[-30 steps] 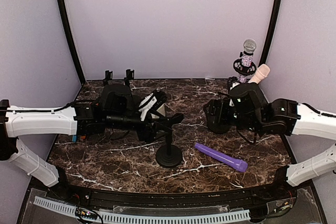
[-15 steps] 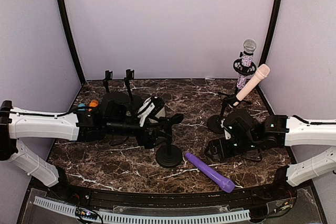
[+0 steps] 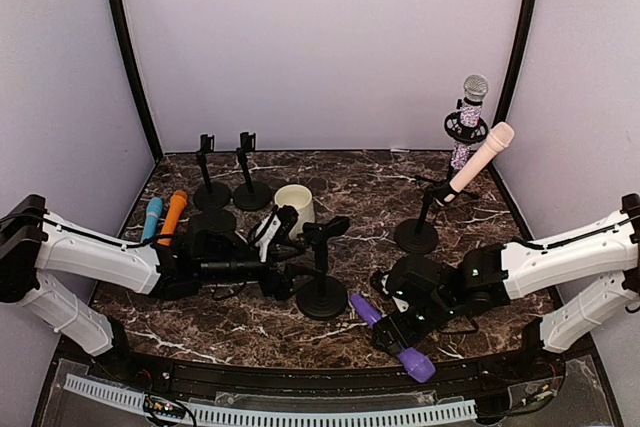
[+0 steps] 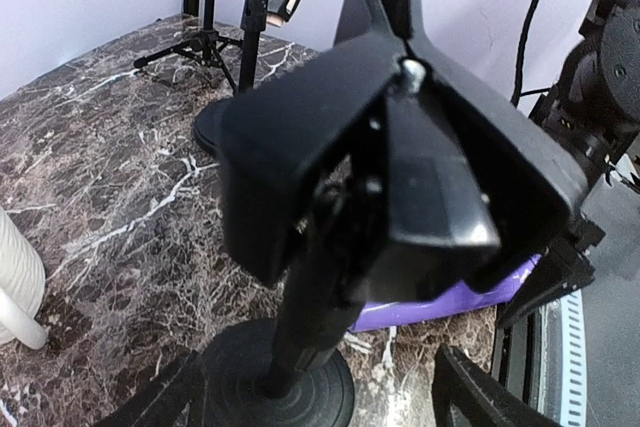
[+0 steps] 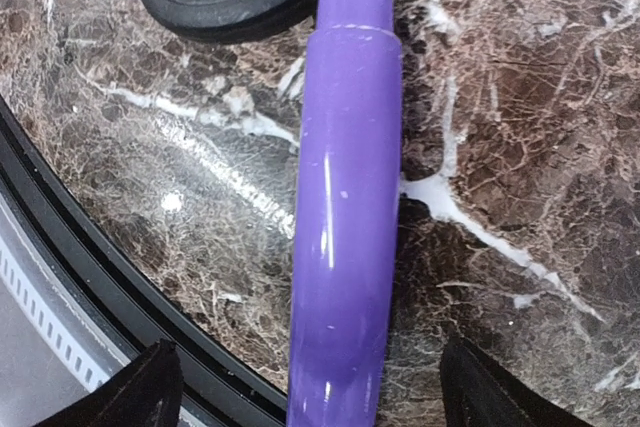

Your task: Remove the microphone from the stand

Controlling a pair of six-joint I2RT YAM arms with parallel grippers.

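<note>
STEP: removal looks done to me | MIC: purple microphone (image 5: 345, 197) lies flat on the table (image 3: 250, 325), just beside the stand (image 3: 321, 269), whose clip is empty | RIGHT: right gripper (image 3: 393, 330) low over it, jaws spread, gripping nothing | LEFT: left gripper (image 3: 295, 282) stretched low, jaws apart flanking the pole | NEXT: I'd close the right jaws on the mic.

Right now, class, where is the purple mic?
Top view: the mic lies flat, front right of centre, under the right hand, just right of the stand base.
</note>
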